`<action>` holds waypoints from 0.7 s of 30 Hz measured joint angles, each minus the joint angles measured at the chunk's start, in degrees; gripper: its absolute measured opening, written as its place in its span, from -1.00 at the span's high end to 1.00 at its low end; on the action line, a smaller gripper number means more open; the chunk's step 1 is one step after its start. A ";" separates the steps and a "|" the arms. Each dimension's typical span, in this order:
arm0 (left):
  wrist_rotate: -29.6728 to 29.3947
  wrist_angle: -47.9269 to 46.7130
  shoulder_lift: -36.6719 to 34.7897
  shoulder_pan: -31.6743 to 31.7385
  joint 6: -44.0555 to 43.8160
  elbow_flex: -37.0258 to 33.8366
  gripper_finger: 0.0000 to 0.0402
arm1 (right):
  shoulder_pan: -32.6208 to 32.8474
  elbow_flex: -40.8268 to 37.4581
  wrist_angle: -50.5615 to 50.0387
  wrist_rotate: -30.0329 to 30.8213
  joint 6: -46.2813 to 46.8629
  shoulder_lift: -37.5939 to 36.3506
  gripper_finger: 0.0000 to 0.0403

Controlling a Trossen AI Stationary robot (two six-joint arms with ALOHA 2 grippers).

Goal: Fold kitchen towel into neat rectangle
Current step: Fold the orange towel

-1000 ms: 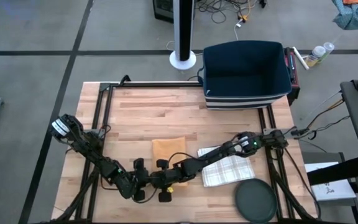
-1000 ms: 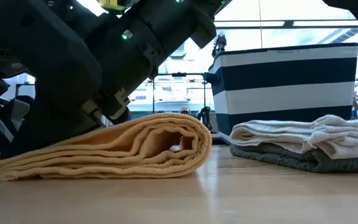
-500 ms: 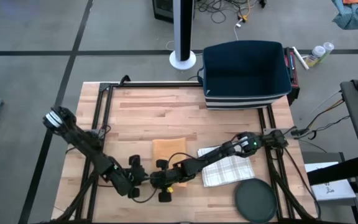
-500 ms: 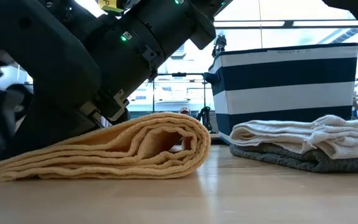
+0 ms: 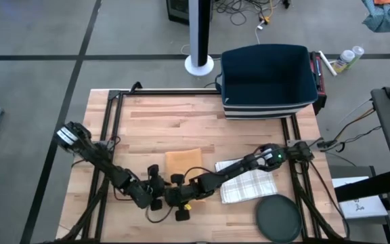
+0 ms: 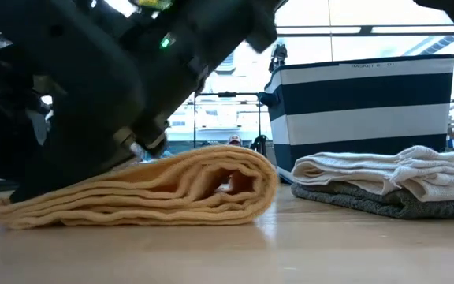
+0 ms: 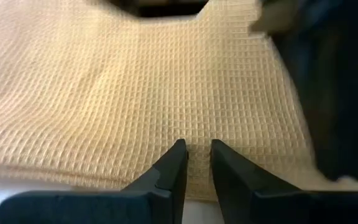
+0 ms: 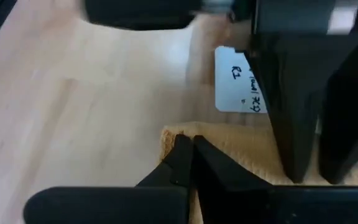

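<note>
Kitchen towel [image 5: 183, 161], yellow and waffle-woven, lies folded on the wooden desk [image 5: 151, 122], near its front edge, with both arms crowded at the towel's near edge.

The left end effector [image 7: 194, 163] sits low at that near edge, its tips a narrow gap apart over the hem; whether they pinch cloth or merely stand over it I cannot tell. The right end effector [image 8: 188, 151] is clenched tight at a front corner of the towel, seemingly nipping the cloth there, though the grip itself is hard to confirm.

Risks, as I judge them: a lift or pull by the right arm while the corner is pinched could drag the top layers and spoil the stack. The two wrists are almost touching beside the towel, so a careless retreat could knock one against the other or sweep the bundle sideways.

Only the low view shows the fold in section: several layers [image 6: 144, 193] curling round to a rounded edge, loose rather than flat. Beyond the towel on that side it also shows a white towel on a grey one [image 6: 385, 185] and a striped basket [image 6: 361, 106]. The high view alone gives the towel's outline, roughly rectangular. The left wrist view alone shows the weave up close.
</note>
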 joint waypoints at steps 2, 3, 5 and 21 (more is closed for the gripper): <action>0.06 0.70 0.75 0.00 -0.29 0.09 0.69 | 0.69 -0.09 -2.98 -0.02 0.02 -2.33 0.88; -0.19 0.93 1.09 0.00 -0.39 0.09 0.70 | 1.05 -0.07 -4.17 -0.09 0.16 -3.65 0.85; -0.25 1.04 1.24 0.00 -0.55 0.13 0.70 | 1.76 -0.03 -7.84 0.47 0.67 -6.49 0.79; -0.15 1.59 1.22 0.00 0.32 0.01 0.68 | 4.49 -6.22 -28.65 2.97 12.72 -9.19 0.75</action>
